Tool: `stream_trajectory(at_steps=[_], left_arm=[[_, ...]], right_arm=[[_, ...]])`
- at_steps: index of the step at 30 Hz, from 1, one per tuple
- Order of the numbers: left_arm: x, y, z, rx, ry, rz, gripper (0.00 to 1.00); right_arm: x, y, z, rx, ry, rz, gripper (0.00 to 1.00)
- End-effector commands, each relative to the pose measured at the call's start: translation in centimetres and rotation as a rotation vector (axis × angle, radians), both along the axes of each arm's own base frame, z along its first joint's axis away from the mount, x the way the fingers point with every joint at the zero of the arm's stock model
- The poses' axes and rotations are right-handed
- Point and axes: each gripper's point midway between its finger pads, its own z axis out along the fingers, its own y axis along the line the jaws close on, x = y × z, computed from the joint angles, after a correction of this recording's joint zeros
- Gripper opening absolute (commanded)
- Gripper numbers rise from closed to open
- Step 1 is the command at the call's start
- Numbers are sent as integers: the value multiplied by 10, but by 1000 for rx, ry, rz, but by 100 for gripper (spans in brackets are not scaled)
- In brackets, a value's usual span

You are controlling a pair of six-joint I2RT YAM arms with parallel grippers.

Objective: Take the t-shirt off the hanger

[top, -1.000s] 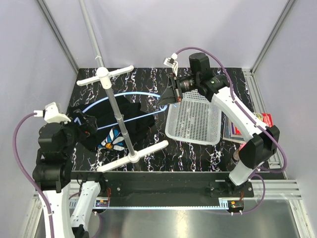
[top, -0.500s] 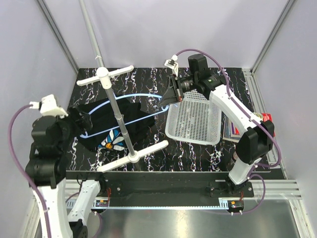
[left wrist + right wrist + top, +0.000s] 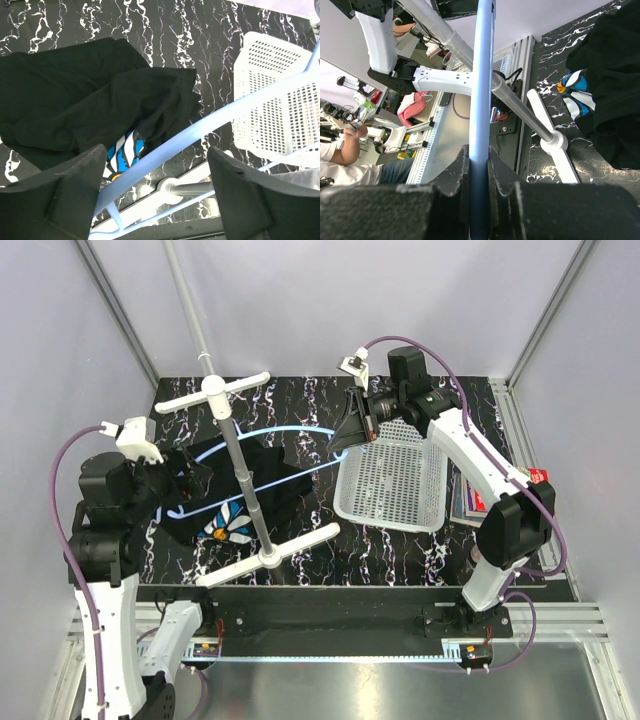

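Observation:
The black t-shirt point(image 3: 262, 480) lies crumpled on the table, its flower print point(image 3: 227, 524) facing up. It also shows in the left wrist view point(image 3: 95, 95) and the right wrist view point(image 3: 615, 65). The light-blue hanger point(image 3: 290, 430) is held above the shirt, and the arm I can see is bare. My right gripper point(image 3: 347, 430) is shut on its right end; the bar point(image 3: 482, 75) is clamped between the jaws point(image 3: 479, 152). My left gripper point(image 3: 195, 478) is open at the hanger's left end. The hanger arm point(image 3: 200, 127) crosses between its spread fingers point(image 3: 157, 200) without touching them.
A white-and-grey pole stand point(image 3: 245, 485) with crossbars leans over the shirt, its base bar point(image 3: 268, 556) near the front edge. A white perforated basket point(image 3: 395, 480) sits to the right and shows in the left wrist view point(image 3: 280, 95). Books point(image 3: 470, 502) lie beyond it.
My left arm has swung right and away from the front, bringing its open gripper round the hanger's left end. The right gripper still holds the hanger and has shifted slightly right.

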Motion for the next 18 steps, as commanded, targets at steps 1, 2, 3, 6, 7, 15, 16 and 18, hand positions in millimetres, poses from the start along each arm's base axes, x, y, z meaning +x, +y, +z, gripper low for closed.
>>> stream_trajectory(at_steps=[1, 2, 3, 6, 7, 15, 16, 18], left_arm=[[-5, -17, 3, -35, -38, -91, 75], [-6, -17, 2, -36, -42, -92, 72], [-6, -17, 4, -40, -53, -93, 66], [-8, -19, 3, -49, -61, -95, 58], [-8, -19, 3, -49, -64, -96, 54], [-10, -14, 3, -28, -75, -70, 37], [-10, -12, 4, -21, -82, -64, 35], [-11, -8, 6, 6, -94, -55, 33]], right_arm=[[-11, -3, 15, 56, -36, 74, 0], [-9, -2, 15, 51, -39, 63, 0], [-7, 0, 15, 43, -44, 46, 0], [2, 4, 15, 21, -53, -6, 0], [5, 6, 14, 10, -50, -26, 0], [58, 21, 15, -81, -69, -294, 4], [61, 25, 16, -87, -53, -309, 4], [79, 30, 17, -100, -39, -372, 3]])
